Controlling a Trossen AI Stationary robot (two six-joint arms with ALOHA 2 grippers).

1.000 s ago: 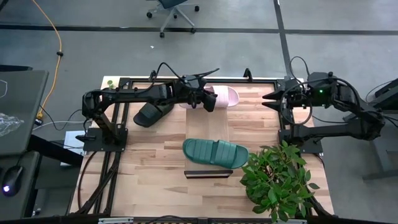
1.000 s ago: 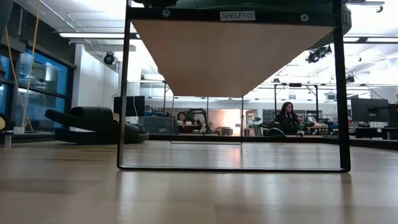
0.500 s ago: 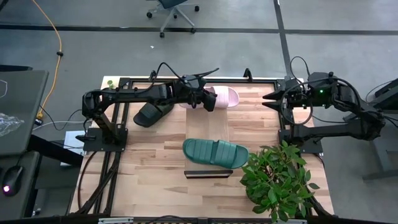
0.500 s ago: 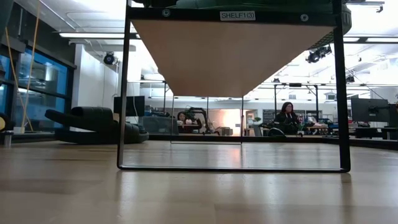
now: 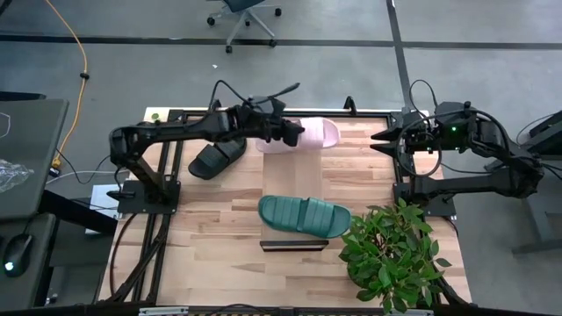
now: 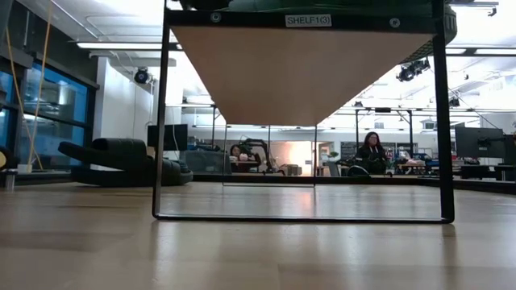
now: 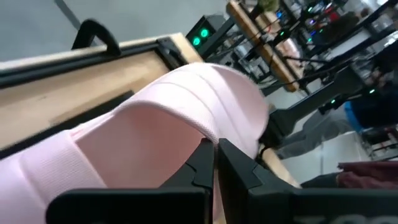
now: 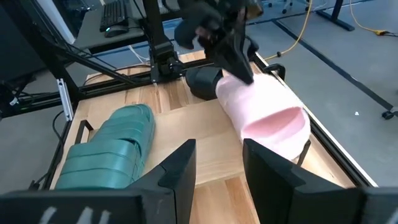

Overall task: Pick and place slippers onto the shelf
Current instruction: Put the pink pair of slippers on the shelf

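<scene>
The black slipper (image 5: pixel 216 157) lies at the table's far left. Beside it, the left gripper (image 5: pixel 291 134) pinches the pale pink slipper (image 5: pixel 313 134) by its strap. The teal slipper (image 5: pixel 304 215) rests on the shelf (image 5: pixel 293 184). The right gripper (image 5: pixel 384 139) waits, fingers spread.

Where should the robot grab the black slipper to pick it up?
Best guess: the ribbed strap. The black slipper lies flat on the table, its strap arching over the sole, so fingers coming from above could pinch that arch. The left gripper, nearest, already holds the pink slipper.
</scene>
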